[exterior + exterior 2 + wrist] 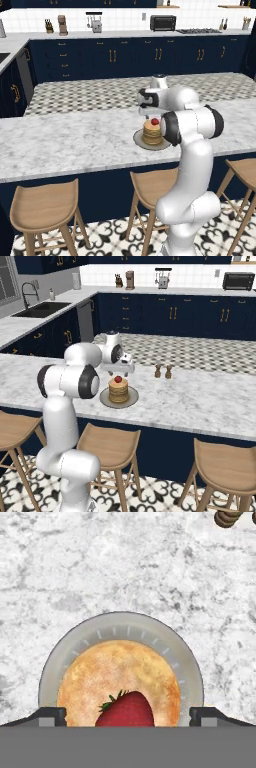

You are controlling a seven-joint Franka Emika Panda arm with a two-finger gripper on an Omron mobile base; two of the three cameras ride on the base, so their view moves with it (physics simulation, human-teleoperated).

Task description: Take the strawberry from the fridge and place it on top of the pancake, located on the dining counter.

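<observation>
Navy cabinets with gold handles line the far walls of the kitchen, and across the middle runs the dining counter (75,140) with its white-grey marble top and round wooden stools (45,207) along the near side. On that marble sits a flat round plate (75,649), and on the plate the pancake (120,672), a tan-yellow stack. The strawberry (127,711) lies on top of the stack, red with its green leaves showing, near the middle of the pancake. From the left base camera it appears as a small red dot (155,121) crowning the stack, and likewise from the right (118,379). The gripper (127,722) hovers directly above the fruit with its two dark fingertips (50,714) spread wide, one at each side of the pancake, neither touching the strawberry. Two small brown shakers (163,371) stand together on the counter, well apart from the plate.
</observation>
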